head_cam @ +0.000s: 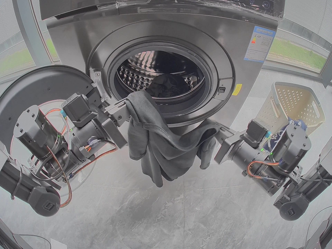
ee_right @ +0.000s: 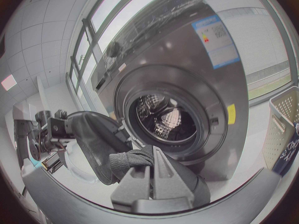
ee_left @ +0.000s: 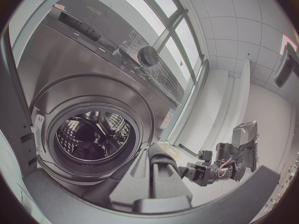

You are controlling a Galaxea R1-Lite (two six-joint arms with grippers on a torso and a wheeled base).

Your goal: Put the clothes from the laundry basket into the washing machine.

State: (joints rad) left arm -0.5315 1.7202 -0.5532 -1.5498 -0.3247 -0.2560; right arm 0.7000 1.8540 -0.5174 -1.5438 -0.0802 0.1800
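Here the left arm angles up from beside the open door (head_cam: pixel 34 83), the left gripper (head_cam: pixel 124 109) with jaws pinched on one end of the grey garment (head_cam: pixel 155 135), which sags just before the washing machine (head_cam: pixel 193 28) mouth. The right gripper (head_cam: pixel 216 132), its arm angled in from the laundry basket (head_cam: pixel 294 104) side, clamps the other end

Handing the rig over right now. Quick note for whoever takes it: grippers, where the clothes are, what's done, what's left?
Left gripper: shut on one end of the grey garment. Right gripper: shut on the other end.
The garment hangs between them in front of the washing machine. The door is open; the garment is not yet in the drum.
Done: a dark piece lies in the drum.
Left: get this garment in. A blue item sits in the laundry basket on the robot's right.
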